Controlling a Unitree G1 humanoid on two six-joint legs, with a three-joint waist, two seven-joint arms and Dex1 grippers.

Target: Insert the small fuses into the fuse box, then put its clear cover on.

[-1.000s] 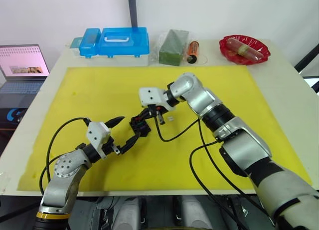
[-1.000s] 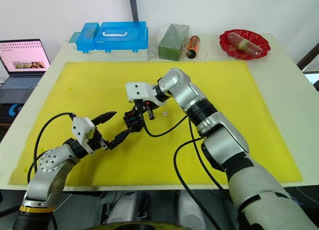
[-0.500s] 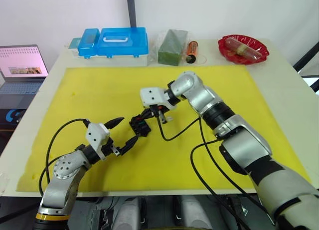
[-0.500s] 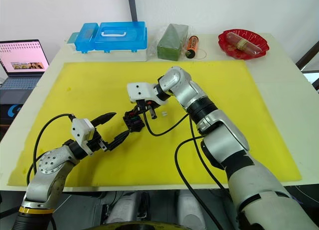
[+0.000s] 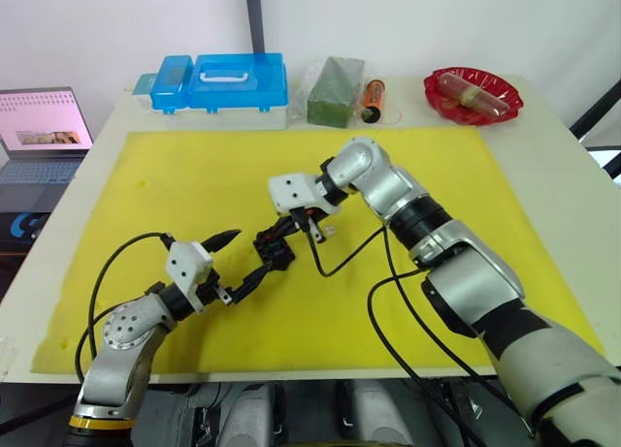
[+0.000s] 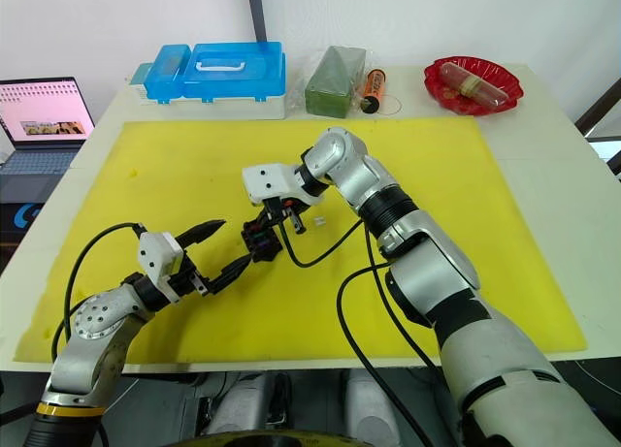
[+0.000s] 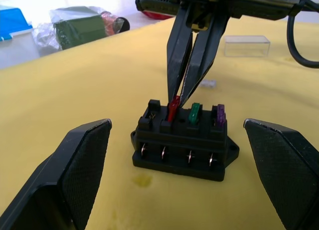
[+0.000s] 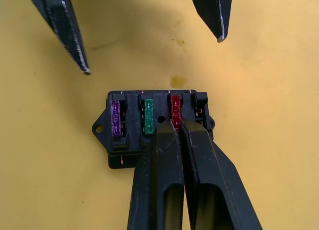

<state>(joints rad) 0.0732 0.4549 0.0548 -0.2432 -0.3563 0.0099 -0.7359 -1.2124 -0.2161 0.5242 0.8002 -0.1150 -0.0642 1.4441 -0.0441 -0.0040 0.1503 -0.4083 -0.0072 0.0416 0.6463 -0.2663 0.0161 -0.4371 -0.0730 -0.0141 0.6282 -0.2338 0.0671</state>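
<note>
Pressing the red fuse (image 8: 176,108) down into the fuse box (image 7: 180,140), our right hand (image 7: 185,98) has its two fingers closed together on the fuse's top edge. Against the view from a second ago, that hand has shifted only slightly and sits a little closer over the box, while the box itself lies in the same spot on the yellow mat (image 5: 175,175). We take this to mean the third fuse is being seated rather than newly fetched.

The purple fuse (image 8: 115,117) and green fuse (image 8: 148,116) already stand in their slots beside the red one. One slot at the end of the row, next to the red fuse, looks empty. A pale fuse (image 7: 209,84) lies on the mat just behind the box, so we judge it comes next.

Our left hand (image 5: 240,259) is spread wide, one finger on either side of the box without touching it, holding nothing. The clear cover (image 7: 246,45) rests on the mat beyond the box, well apart from it.
</note>
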